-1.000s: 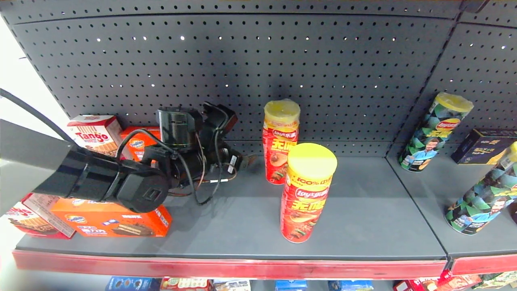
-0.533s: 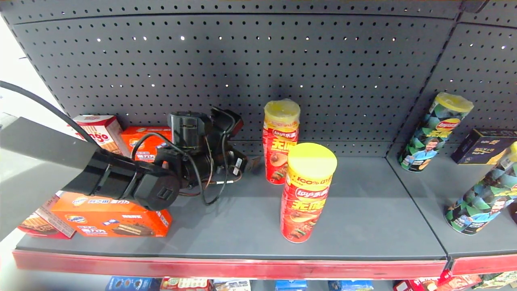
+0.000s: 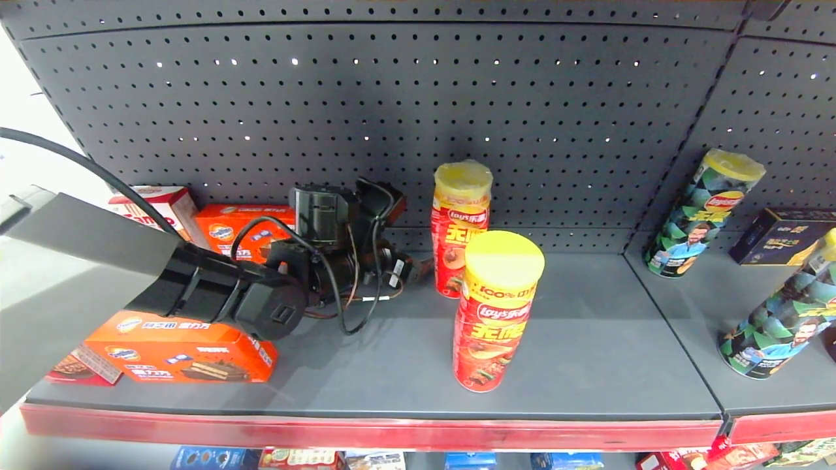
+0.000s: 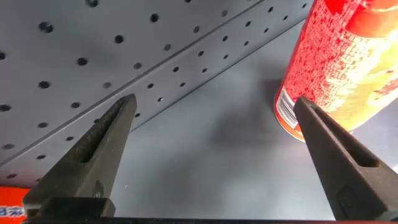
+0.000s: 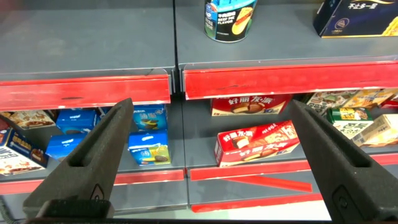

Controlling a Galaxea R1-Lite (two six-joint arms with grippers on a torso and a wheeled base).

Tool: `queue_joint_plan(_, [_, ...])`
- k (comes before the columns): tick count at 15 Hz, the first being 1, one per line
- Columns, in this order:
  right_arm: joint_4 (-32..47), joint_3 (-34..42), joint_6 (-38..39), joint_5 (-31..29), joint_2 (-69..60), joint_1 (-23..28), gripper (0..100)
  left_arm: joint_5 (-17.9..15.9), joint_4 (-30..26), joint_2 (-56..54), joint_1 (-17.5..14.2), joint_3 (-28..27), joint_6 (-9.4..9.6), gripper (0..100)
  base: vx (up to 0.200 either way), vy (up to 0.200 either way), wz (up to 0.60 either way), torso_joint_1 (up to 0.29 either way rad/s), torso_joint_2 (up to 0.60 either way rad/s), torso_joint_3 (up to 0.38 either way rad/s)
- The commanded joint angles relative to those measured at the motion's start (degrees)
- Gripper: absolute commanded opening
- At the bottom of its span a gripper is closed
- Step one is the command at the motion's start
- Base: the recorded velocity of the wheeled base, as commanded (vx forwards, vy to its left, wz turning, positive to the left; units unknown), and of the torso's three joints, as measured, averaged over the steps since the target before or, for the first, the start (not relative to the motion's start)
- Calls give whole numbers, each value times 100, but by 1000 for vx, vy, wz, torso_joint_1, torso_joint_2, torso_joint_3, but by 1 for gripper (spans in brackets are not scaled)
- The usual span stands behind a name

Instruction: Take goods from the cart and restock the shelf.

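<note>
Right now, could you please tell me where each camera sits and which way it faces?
Head view: on the robot's head, looking forward and down at the dark grey metal shelf board; the left arm shows.
Left wrist view: on the left wrist, facing the perforated back panel; the open left gripper shows, beside the rear red yellow-lidded chip can.
Right wrist view: on the right wrist, facing lower red-edged shelves; the right gripper is open.
Shared: head and left wrist views both show that can.
</note>
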State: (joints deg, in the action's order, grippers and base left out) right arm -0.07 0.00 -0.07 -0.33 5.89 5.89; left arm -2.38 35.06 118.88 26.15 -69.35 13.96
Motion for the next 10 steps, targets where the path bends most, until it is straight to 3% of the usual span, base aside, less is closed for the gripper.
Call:
queue_joint_plan(1, [-1, 0, -1, -2, 0, 0, 100, 0, 1, 21, 57, -17, 2, 100, 0, 0, 0, 0, 0, 0])
queue_joint_plan(10, [-1, 0, -1, -2, 9, 0, 100, 44, 18, 56, 145, -61, -7, 100, 0, 0, 0, 0, 0, 0])
